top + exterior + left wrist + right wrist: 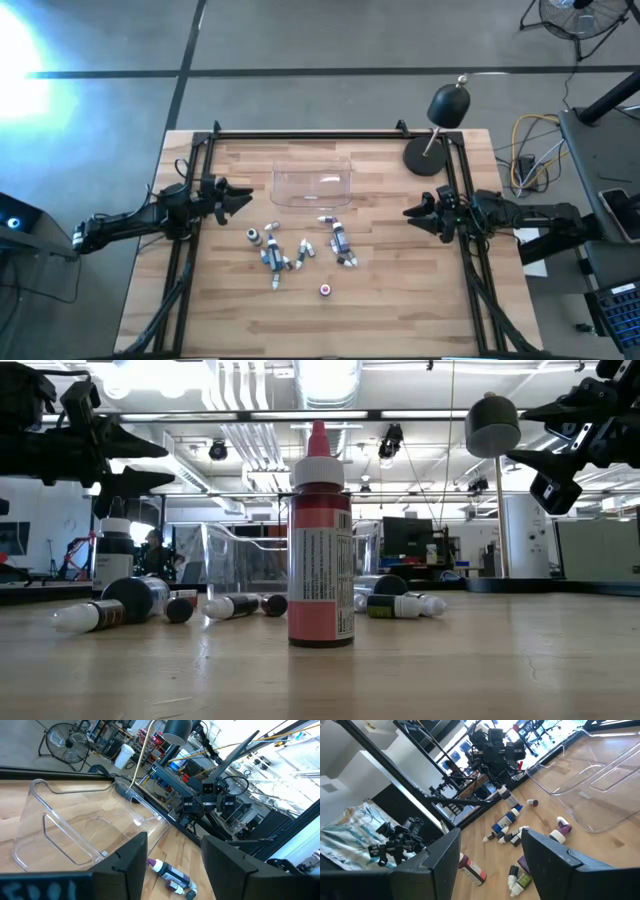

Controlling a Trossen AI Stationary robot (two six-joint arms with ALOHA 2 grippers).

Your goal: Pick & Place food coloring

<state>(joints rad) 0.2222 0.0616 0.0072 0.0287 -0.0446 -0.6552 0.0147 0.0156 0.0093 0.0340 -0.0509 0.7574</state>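
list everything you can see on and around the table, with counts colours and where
food coloring bottles: about ten, grey or dark bodies with white caps, scattered at the table's middle, most lying down
red bottle: one, red with a red cap, upright, nearest the table's front edge, apart from the cluster
clear tray: one, transparent, empty, behind the bottles
desk lamp: one, black, at the table's back right corner
table: one, light wood, with a black frame
floor fan: one, dark, on the floor beyond the table's right
left claw: open, holding nothing, raised at the table's left side
right claw: open, holding nothing, raised at the table's right side
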